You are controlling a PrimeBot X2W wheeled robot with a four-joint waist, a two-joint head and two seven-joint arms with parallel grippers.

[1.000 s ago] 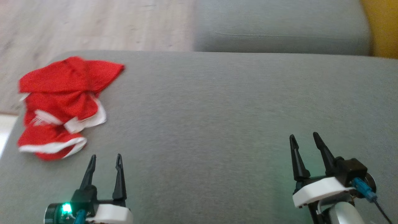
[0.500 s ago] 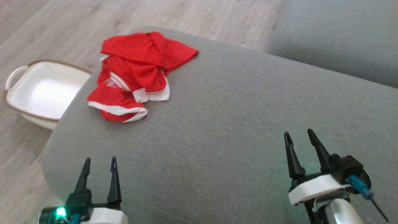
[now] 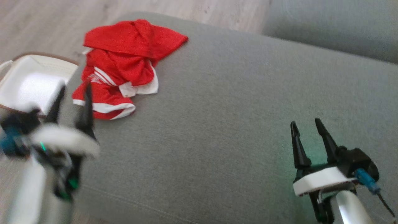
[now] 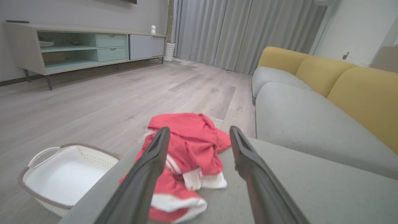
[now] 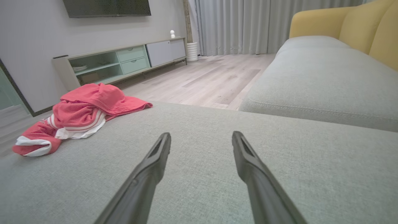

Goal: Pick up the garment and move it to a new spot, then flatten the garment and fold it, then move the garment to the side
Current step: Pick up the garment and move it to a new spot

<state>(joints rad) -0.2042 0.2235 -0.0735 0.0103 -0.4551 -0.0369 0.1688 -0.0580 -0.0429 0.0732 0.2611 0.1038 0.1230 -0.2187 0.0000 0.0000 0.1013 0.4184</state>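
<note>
Garment (image 3: 124, 59): red jersey, white trim, crumpled at far left corner of grey sofa cushion (image 3: 217, 109). Likely light, limp, easily bunched; best pinched at a white-banded hem. Left tool (image 3: 75, 90), right tool (image 3: 305, 123): both spread, empty.

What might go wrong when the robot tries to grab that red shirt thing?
1. The crumpled red-and-white fabric garment lies right at the corner of the grey fabric sofa cushion, with the white woven basket on the floor beside it. A clumsy nudge from the open left gripper might push it over the edge.
2. The garment is bunched in layers, so the gripper might pinch only one flap, leaving it dangling in a tangle.
</note>
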